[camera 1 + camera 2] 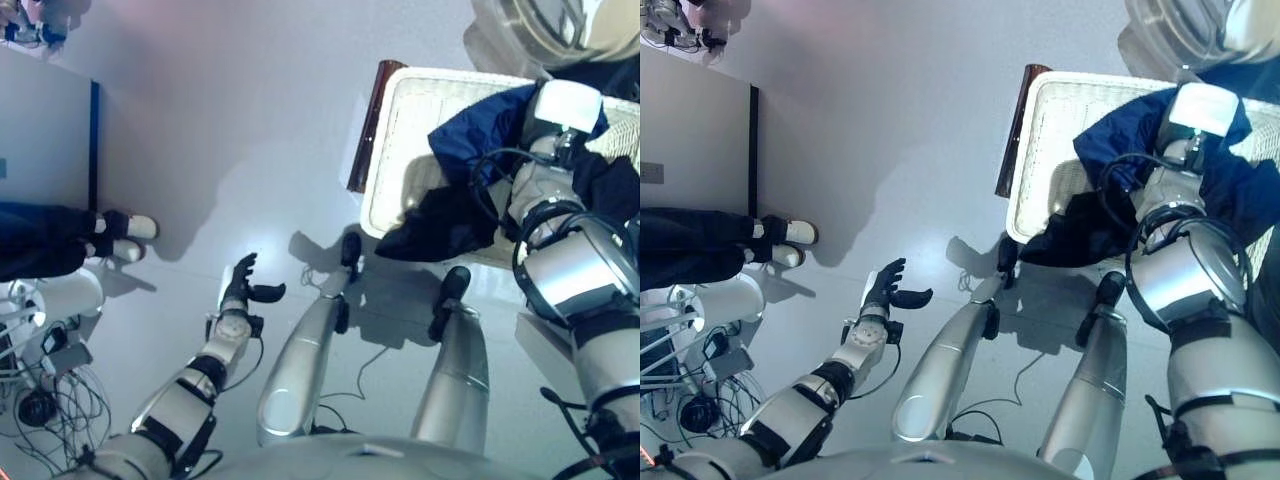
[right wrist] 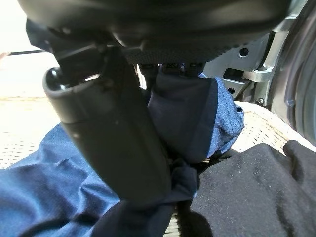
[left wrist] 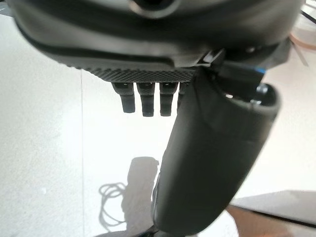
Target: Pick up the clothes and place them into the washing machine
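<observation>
1. Two hands appear: the right hand (image 2: 113, 143) reaches into the white basket (image 1: 400, 130) and rests open against the blue garment (image 2: 192, 113).
2. The blue garment lies in the basket beside a black garment (image 2: 256, 187).
3. The left hand (image 1: 243, 285) hangs over the floor (image 1: 230, 120), fingers relaxed and empty.
4. The washing machine (image 1: 540, 25) stands just beyond the basket.

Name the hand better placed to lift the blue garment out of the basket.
Right. The right hand is already at the blue garment over the white basket; the left hand hangs open above bare floor.
</observation>
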Available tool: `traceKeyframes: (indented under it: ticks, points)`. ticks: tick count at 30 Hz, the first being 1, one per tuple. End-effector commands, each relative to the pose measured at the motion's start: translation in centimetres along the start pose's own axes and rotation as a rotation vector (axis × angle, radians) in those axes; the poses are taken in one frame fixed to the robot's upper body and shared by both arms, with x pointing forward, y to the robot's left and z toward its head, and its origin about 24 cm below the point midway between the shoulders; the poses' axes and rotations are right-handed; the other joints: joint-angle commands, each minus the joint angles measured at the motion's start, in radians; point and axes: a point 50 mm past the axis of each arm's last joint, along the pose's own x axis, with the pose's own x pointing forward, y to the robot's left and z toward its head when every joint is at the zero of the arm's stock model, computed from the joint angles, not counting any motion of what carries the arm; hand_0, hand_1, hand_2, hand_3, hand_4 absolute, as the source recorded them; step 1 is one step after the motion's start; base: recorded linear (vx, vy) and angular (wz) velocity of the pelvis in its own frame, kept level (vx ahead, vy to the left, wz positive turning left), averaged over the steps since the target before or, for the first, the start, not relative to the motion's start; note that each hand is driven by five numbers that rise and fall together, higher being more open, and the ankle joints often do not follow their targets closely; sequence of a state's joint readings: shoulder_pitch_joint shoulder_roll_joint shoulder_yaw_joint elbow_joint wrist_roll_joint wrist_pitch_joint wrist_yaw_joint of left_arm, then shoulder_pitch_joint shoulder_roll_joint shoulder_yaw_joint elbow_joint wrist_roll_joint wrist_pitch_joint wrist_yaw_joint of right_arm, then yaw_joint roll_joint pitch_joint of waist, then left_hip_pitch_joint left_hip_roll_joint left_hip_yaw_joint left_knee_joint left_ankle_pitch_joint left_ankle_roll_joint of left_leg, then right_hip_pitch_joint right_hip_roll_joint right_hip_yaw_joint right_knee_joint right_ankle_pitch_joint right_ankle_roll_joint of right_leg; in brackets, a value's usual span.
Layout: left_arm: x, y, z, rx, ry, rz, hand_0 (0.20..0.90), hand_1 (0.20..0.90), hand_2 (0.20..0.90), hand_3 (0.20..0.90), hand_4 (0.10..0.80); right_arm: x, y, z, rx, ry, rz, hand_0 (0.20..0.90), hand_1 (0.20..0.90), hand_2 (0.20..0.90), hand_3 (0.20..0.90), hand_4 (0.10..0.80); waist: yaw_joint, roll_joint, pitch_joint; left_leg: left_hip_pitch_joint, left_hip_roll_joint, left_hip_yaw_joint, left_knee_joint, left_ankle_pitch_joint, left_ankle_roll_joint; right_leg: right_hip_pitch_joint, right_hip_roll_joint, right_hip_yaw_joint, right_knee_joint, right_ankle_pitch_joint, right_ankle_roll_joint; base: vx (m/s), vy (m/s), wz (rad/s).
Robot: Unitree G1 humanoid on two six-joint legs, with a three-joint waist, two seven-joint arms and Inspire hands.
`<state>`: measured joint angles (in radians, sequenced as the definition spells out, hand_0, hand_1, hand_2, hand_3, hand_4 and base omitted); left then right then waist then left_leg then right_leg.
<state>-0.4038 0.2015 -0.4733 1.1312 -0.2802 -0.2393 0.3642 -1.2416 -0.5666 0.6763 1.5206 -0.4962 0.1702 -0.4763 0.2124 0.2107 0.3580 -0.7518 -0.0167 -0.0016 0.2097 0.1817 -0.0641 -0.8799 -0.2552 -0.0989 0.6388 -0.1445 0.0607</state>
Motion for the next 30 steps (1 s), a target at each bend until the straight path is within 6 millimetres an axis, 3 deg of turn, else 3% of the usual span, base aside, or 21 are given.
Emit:
traceKeyframes:
  ticks: [1, 5, 6, 7, 12, 16, 22, 23, 30]
  points:
    - [0.7, 1.5, 0.4, -0.021, 0.013, 0.087, 0.9, 0.9, 0.9, 0.9, 0.8, -2.9, 6.0, -2.9, -0.124, 0.08, 0.293, 0.9, 0.9, 0.9, 0.9, 0.8, 0.011, 0.06, 0.008, -0.097, -0.027, 0.016, 0.068, -0.053, -0.003, 0.04, 0.053, 0.071, -0.076, 0.043, -0.016, -0.04, -0.06, -0.09]
    - [0.6, 1.6, -0.2, -0.024, 0.042, 0.095, 0.9, 0.9, 0.9, 0.9, 0.8, -3.7, 7.0, -1.3, -0.126, 0.041, 0.316, 0.9, 0.9, 0.9, 0.9, 0.8, 0.004, 0.06, 0.015, -0.097, -0.027, 0.017, 0.078, -0.06, 0.004, 0.043, 0.056, 0.081, -0.079, 0.045, -0.018, -0.029, -0.02, -0.07]
    - [0.5, 1.6, -0.2, -0.027, 0.046, 0.095, 0.9, 0.9, 0.9, 0.9, 0.8, -3.9, 7.2, -0.9, -0.137, 0.025, 0.316, 0.54, 0.54, 0.54, 0.54, 0.56, 0.002, 0.061, 0.015, -0.097, -0.025, 0.019, 0.075, -0.06, 0.004, 0.042, 0.055, 0.083, -0.084, 0.047, -0.016, -0.015, 0.007, -0.1]
    - [0.5, 1.6, -0.3, -0.029, 0.05, 0.099, 0.9, 0.9, 0.9, 0.9, 0.8, -4.0, 7.3, -0.6, -0.141, 0.009, 0.314, 0.3, 0.3, 0.3, 0.3, 0.4, 0.0, 0.061, 0.015, -0.094, -0.024, 0.02, 0.069, -0.059, 0.004, 0.046, 0.054, 0.082, -0.09, 0.05, -0.015, -0.007, 0.009, -0.11]
    - [0.1, 1.0, -1.2, -0.023, 0.077, 0.092, 0.9, 0.9, 0.9, 0.9, 0.8, -4.7, 8.2, -0.4, -0.164, -0.01, 0.326, 0.3, 0.3, 0.3, 0.3, 0.4, 0.004, 0.075, 0.011, -0.062, -0.026, 0.02, 0.046, -0.057, 0.005, 0.075, 0.05, 0.081, -0.111, 0.049, -0.009, 0.018, 0.006, -0.03]
    - [-0.2, 0.5, -1.3, 0.014, 0.061, 0.08, 0.9, 0.9, 0.9, 0.9, 0.8, -5.0, 8.7, -1.8, -0.168, 0.022, 0.333, 0.3, 0.3, 0.3, 0.3, 0.4, 0.018, 0.08, 0.001, -0.025, -0.038, 0.017, 0.041, -0.064, 0.012, 0.12, 0.041, 0.068, -0.122, 0.042, -0.008, 0.057, 0.006, 0.02]
    - [-0.3, 0.5, -1.3, 0.027, 0.047, 0.082, 0.9, 0.9, 0.9, 0.9, 0.8, -4.2, 7.8, -2.5, -0.093, 0.033, 0.272, 0.3, 0.3, 0.3, 0.3, 0.4, 0.021, 0.069, -0.001, 0.035, -0.047, 0.012, 0.001, -0.059, 0.017, 0.176, 0.036, 0.066, -0.158, 0.052, 0.0, 0.037, 0.012, 0.05]
    - [-0.4, 0.4, -1.4, 0.025, 0.046, 0.082, 0.9, 0.9, 0.9, 0.9, 0.8, -4.1, 7.6, -2.4, -0.074, 0.028, 0.255, 0.3, 0.3, 0.3, 0.3, 0.4, 0.025, 0.071, -0.005, 0.035, -0.038, 0.014, -0.013, -0.035, 0.021, 0.177, 0.046, 0.062, -0.18, 0.085, -0.003, -0.008, 0.037, -0.01]
    - [-1.0, 1.0, -3.2, 0.017, 0.105, 0.111, 0.9, 0.9, 0.9, 0.9, 0.8, -3.0, 6.0, -1.6, 0.063, 0.04, 0.175, 0.3, 0.3, 0.3, 0.3, 0.4, 0.009, 0.047, -0.031, 0.119, -0.044, 0.024, -0.073, -0.032, 0.028, 0.273, 0.042, 0.064, -0.281, 0.127, 0.017, 0.055, 0.044, -0.06]
